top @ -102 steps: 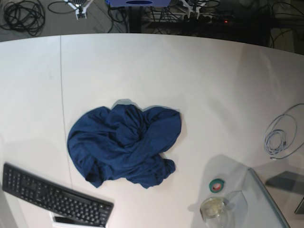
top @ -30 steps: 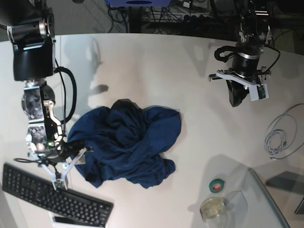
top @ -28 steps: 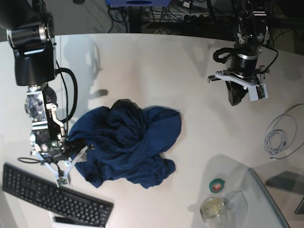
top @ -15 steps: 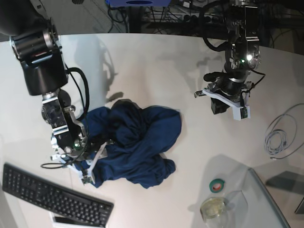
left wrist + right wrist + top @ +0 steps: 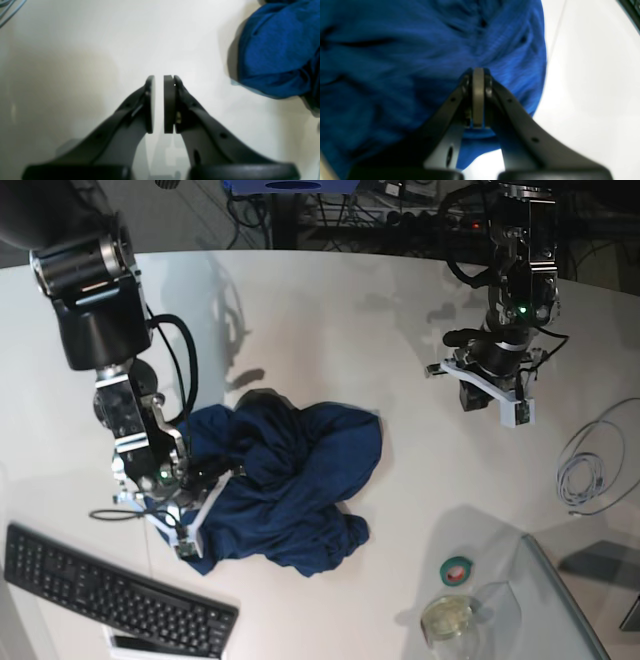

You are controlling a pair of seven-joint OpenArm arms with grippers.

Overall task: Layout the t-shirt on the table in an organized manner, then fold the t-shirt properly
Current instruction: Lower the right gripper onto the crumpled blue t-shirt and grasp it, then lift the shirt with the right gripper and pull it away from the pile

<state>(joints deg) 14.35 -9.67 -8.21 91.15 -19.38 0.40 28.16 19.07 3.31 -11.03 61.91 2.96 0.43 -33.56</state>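
- Desk (image 5: 330,320): broad white top with a thin dark seam running down its left part and a curved far edge; it carries everything below.
- T-shirt (image 5: 275,480): dark navy cloth, bunched in a rumpled heap left of the desk's middle, with deep folds across it and a twisted lump at its lower right corner.
- Right arm (image 5: 95,310): reaches down from the upper left of the base view to the shirt's left edge. The right hand (image 5: 478,100) has its pads pressed together, with blue cloth all around the tips; whether a fold is actually caught between them cannot be told from the blurred wrist view.
- Left arm (image 5: 520,240): stands over bare desk at the upper right, well apart from the shirt. The left hand (image 5: 159,103) is nearly closed, a thin slit showing between its pads and nothing in it; the shirt's edge shows at the far right of its wrist view.
- Keyboard (image 5: 110,595): black, at the lower left corner, near the shirt.
- Cable coil (image 5: 590,465): grey, at the right edge.
- Glass jar (image 5: 450,620): near the bottom edge.
- Tape roll (image 5: 458,570): small and green, just above the jar.
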